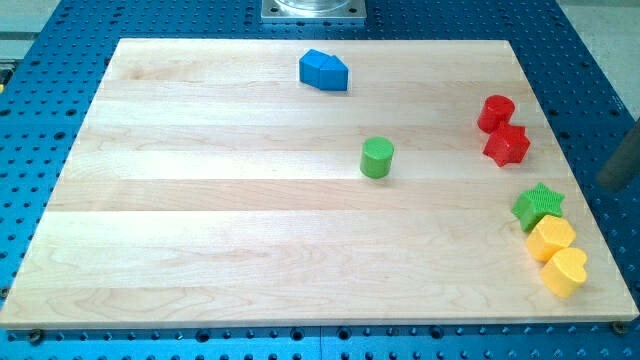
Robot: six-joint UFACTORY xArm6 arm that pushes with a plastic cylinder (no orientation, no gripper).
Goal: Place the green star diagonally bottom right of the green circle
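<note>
The green star [538,205] lies near the board's right edge, touching a yellow hexagon [550,238] just below it. The green circle [377,158] stands near the middle of the board, well to the left of the star and a little higher. My rod comes in from the view's right edge as a blurred dark shape. Its tip [608,184] is off the board, to the right of the green star and slightly above it, apart from every block.
A red circle [495,112] and a red star [507,146] sit close together above the green star. A yellow heart [565,271] lies below the yellow hexagon. A blue block [323,70] is near the top centre. The wooden board [200,220] rests on a blue perforated table [40,150].
</note>
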